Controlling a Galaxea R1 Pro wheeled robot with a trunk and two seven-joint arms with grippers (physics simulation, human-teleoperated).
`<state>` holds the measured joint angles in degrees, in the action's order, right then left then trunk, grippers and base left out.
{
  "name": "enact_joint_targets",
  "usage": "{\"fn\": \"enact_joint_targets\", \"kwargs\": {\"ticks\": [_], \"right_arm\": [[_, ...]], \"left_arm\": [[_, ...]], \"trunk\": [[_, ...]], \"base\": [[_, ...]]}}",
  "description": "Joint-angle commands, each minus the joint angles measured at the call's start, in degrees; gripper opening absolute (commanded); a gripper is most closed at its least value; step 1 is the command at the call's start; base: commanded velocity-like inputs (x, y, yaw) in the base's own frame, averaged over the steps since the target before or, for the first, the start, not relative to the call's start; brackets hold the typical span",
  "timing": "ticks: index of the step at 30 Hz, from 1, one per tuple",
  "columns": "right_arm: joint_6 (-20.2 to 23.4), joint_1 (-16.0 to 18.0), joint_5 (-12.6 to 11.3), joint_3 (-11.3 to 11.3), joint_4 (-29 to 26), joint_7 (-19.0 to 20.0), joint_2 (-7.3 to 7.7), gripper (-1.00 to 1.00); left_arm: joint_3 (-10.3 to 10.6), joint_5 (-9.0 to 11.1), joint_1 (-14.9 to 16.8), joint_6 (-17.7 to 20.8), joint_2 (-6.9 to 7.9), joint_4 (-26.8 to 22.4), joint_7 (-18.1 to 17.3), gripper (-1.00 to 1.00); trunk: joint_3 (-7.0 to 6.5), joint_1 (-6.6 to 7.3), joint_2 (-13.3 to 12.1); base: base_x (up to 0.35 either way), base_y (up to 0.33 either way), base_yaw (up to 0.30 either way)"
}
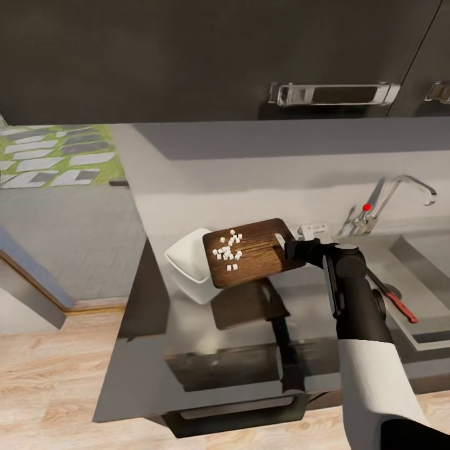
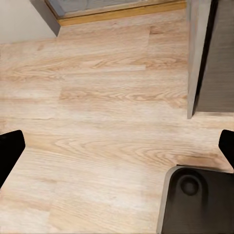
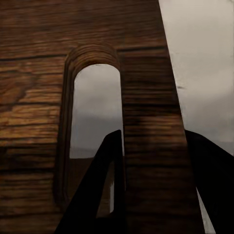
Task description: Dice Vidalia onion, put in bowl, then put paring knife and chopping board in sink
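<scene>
Head view: the right gripper [image 1: 294, 249] is closed on the slotted end of the chopping board [image 1: 253, 251], holding it lifted and tilted above the tabletop [image 1: 250, 350], its far edge over the white bowl [image 1: 187, 262]. Small white cubes of diced onion [image 1: 229, 249] lie scattered on the dark brown, wood-grained surface. The paring knife [image 1: 395, 300], with its reddish handle, rests in the sink [image 1: 425, 262], near the chrome faucet [image 1: 390, 200] with its red knob.

Right wrist view: one finger passes through the oval slot [image 3: 95, 131] and the other lies beyond the board's end, so the strip of wood between them is pinched.

Left wrist view: the left gripper's [image 2: 117, 151] tips stand wide apart with nothing between them, above the wooden floor [image 2: 97, 97].

Judgement: the board should behave as a stiff, moderately heavy plate; held at one end, it will tend to sag or twist, so the slot strip is the sound hold. The cubes are light and loose, and should slide readily once the tilt steepens.
</scene>
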<state>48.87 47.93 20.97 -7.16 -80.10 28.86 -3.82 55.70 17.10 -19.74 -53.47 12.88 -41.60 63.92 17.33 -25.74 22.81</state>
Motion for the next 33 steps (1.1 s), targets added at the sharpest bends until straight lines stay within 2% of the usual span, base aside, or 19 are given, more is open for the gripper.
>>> {"fn": "enact_joint_targets", "kwargs": {"ticks": [1,10,21,33], "right_arm": [[0.17,0.06,0.56,-0.13,-0.05,0.57,-0.06,-1.0],[0.17,0.06,0.56,-0.13,-0.05,0.53,-0.05,-1.0],[0.17,0.06,0.56,-0.14,-0.05,0.5,-0.05,-1.0],[0.17,0.06,0.63,-0.22,-0.05,0.38,0.01,-1.0]], "left_arm": [[0.29,0.13,0.05,0.03,0.08,-0.15,0.38,1.0],[0.29,0.16,0.05,0.03,0.07,-0.15,0.39,1.0],[0.29,0.2,0.05,0.03,0.05,-0.15,0.38,1.0],[0.29,0.17,0.05,0.03,0.07,0.11,0.34,1.0]], "trunk": [[0.0,-0.04,0.11],[-0.81,-0.04,0.11],[-1.8,-0.04,0.11],[-2.35,-0.04,0.11]], "base": [[0.0,0.175,0.0],[0.073,0.184,0.0],[0.234,0.177,0.0],[0.059,0.018,0.0]]}}
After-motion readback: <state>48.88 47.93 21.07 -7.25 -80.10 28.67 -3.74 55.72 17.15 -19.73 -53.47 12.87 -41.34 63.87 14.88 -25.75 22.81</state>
